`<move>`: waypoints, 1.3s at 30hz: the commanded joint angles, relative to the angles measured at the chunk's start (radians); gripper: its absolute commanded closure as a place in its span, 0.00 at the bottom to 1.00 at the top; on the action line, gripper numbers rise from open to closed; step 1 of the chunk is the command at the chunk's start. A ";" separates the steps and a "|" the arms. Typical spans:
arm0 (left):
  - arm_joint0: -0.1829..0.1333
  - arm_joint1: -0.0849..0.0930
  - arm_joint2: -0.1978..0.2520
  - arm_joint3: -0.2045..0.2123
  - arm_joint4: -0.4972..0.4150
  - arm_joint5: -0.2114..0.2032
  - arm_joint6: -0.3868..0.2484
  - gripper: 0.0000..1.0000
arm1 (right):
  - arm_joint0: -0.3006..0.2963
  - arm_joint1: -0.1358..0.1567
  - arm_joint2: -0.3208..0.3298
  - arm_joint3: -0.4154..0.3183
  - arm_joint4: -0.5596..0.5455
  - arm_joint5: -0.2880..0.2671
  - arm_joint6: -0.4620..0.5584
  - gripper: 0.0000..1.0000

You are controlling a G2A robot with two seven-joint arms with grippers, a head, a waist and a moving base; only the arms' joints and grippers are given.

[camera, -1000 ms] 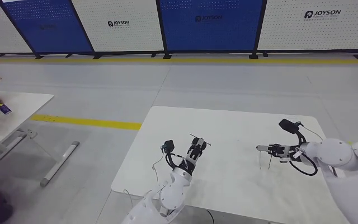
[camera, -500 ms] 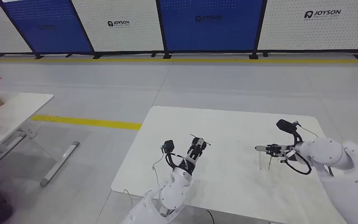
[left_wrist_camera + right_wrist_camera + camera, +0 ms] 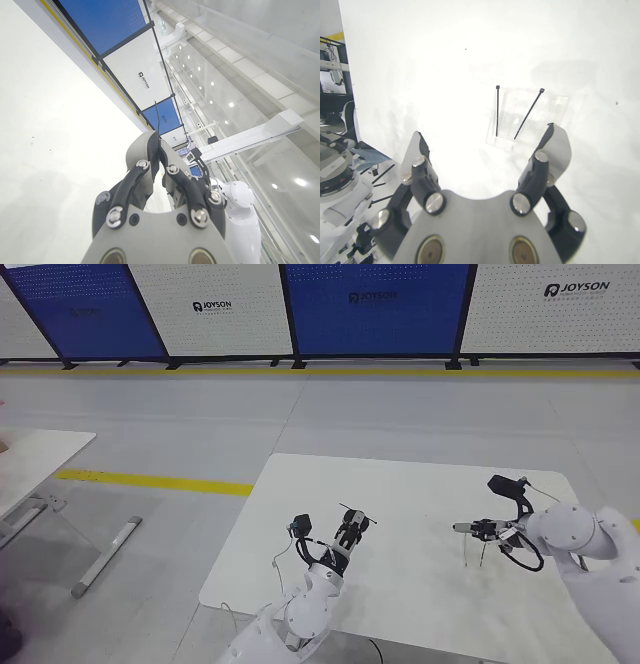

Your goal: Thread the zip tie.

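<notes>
My left gripper (image 3: 158, 140) is shut on a thin black zip tie (image 3: 157, 116) whose free end sticks out past the fingertips. In the top view this gripper (image 3: 350, 526) is held over the table's near middle, with the tie (image 3: 356, 510) poking out of it. My right gripper (image 3: 485, 132) is open with nothing between its fingers. It hovers just short of two more black zip ties, one (image 3: 497, 111) straight and one (image 3: 529, 113) slanted. From above, the right gripper (image 3: 462, 529) is over the table's right side, beside those ties (image 3: 468, 552).
The two loose ties lie on a clear flat plate (image 3: 557, 106) on the white table (image 3: 400, 484). A second white table (image 3: 40, 454) stands far left across the floor. Blue and white panels line the back.
My right arm has shifted slightly leftward over the table near the two loose ties. The left arm has kept still with its tie.
</notes>
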 commanded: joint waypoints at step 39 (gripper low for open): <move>0.000 0.000 0.000 0.000 0.000 0.000 0.000 1.00 | 0.058 -0.039 -0.041 0.155 -0.118 0.071 0.091 0.72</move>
